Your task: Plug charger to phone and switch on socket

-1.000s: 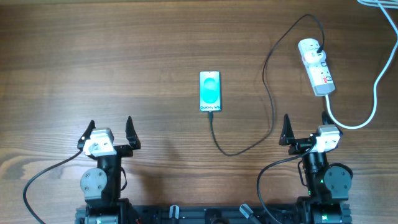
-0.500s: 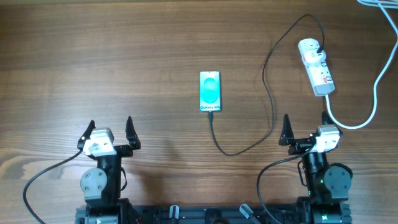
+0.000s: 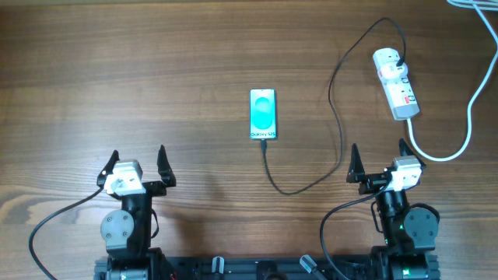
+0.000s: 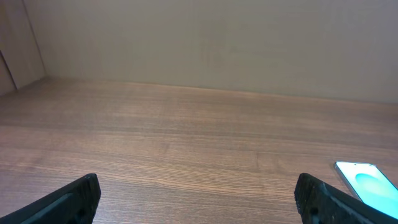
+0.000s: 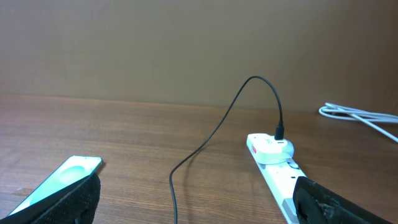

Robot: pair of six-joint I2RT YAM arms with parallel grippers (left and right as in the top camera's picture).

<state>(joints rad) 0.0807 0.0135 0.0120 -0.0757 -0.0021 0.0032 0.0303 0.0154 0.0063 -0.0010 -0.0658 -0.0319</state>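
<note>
both arms parked at the near edge of the table (image 3: 117, 62). left gripper (image 3: 138, 155) jaws spread wide, nothing in them. right gripper (image 3: 378, 148) same: released, empty.

phone (image 3: 263, 114) lies flat, screen up and lit cyan, ahead of the left gripper and off to its right; from the right gripper it's ahead-left, well apart from both.

socket (image 3: 398, 93) sits ahead of the right gripper, slightly to its right, thick white cord (image 3: 459, 148) looping off past the gripper's right side.

charger (image 3: 340, 132): white plug head sits in the socket's far end, black cable arcs back past the right gripper's left finger, tip meets the phone's near edge. can't tell if it's seated. switch position unreadable.
</note>
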